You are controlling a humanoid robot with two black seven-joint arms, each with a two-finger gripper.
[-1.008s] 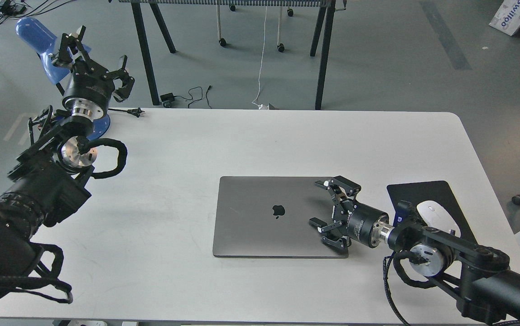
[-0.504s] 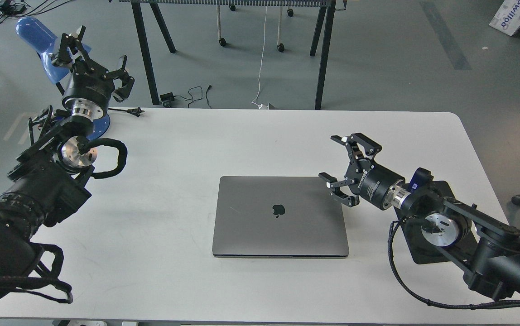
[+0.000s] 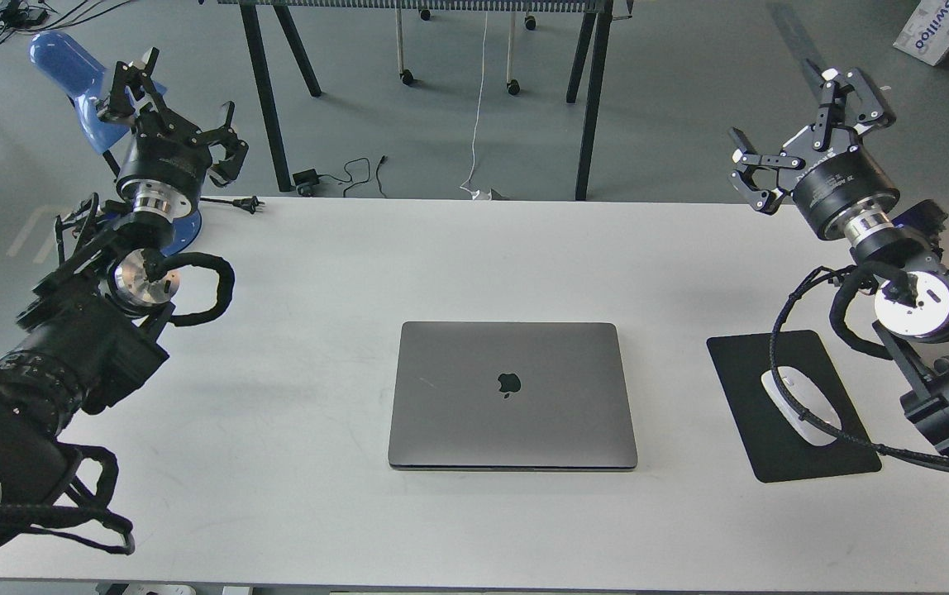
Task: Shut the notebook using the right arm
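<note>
Notebook: the notebook lies flat at the middle of the white table, lid down, logo up. To my eye it's closed already.
Handling: I judge it stiff, thin, fairly heavy for its size, with a smooth metal skin that looks slippery. No pinch needed; a flat push on the lid near the front edge would do it, gently, since the screen underneath is fragile.
Right gripper: my right gripper is up high at the far right, past the table's back edge, fingers spread, holding nothing.
Relation: the notebook sits well apart from it, down and to the left, nothing touching.
Neighbours: the black mouse pad with the white mouse lies between that arm and the notebook.
Left gripper: my left gripper hangs at far left, fingers apart, empty.
</note>
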